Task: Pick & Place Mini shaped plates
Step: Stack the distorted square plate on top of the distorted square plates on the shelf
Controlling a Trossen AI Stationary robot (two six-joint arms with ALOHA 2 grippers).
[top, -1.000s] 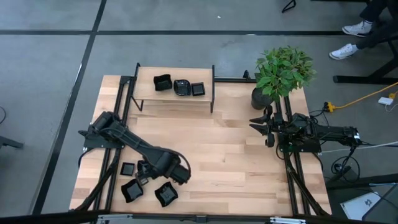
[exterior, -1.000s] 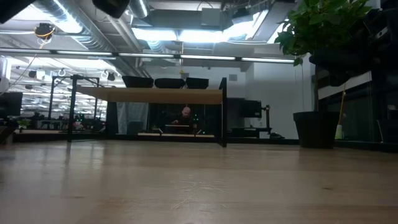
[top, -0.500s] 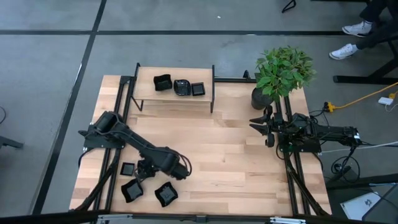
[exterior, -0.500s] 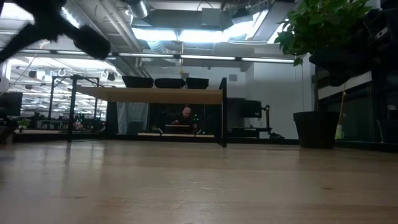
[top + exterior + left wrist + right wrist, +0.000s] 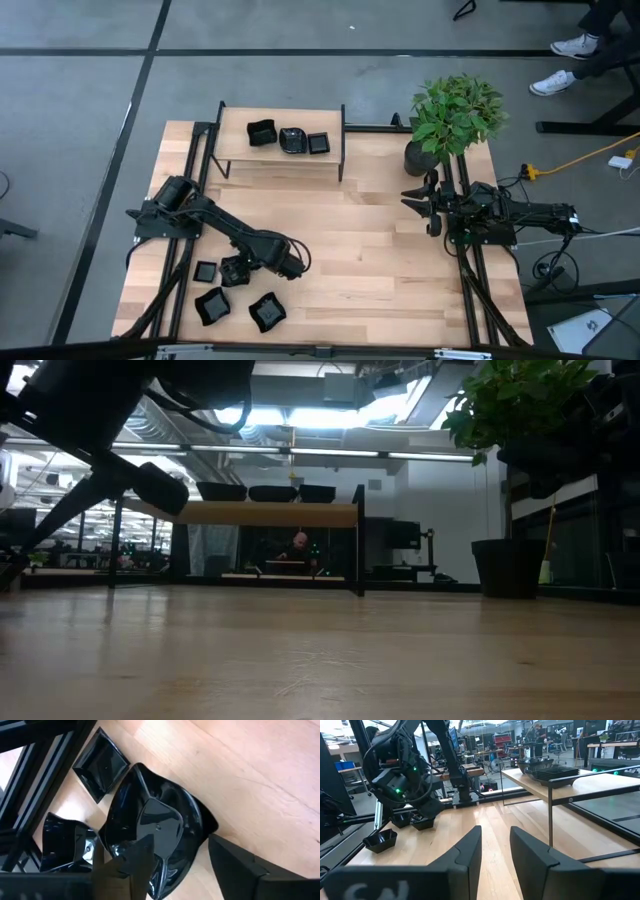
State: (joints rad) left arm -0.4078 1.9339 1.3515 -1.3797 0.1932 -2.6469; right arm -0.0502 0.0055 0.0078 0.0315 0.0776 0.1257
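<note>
Grip: my left gripper (image 5: 175, 865) opens at a wavy plate (image 5: 155, 825), one finger inside the bowl.
Descent: I lower the gripper, the square plate (image 5: 100, 764) just beside.
Right gripper (image 5: 495, 852): parted, idle near the plant pot (image 5: 420, 158).

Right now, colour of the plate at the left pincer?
Glossy black plate, clearest in the left wrist view.
</note>
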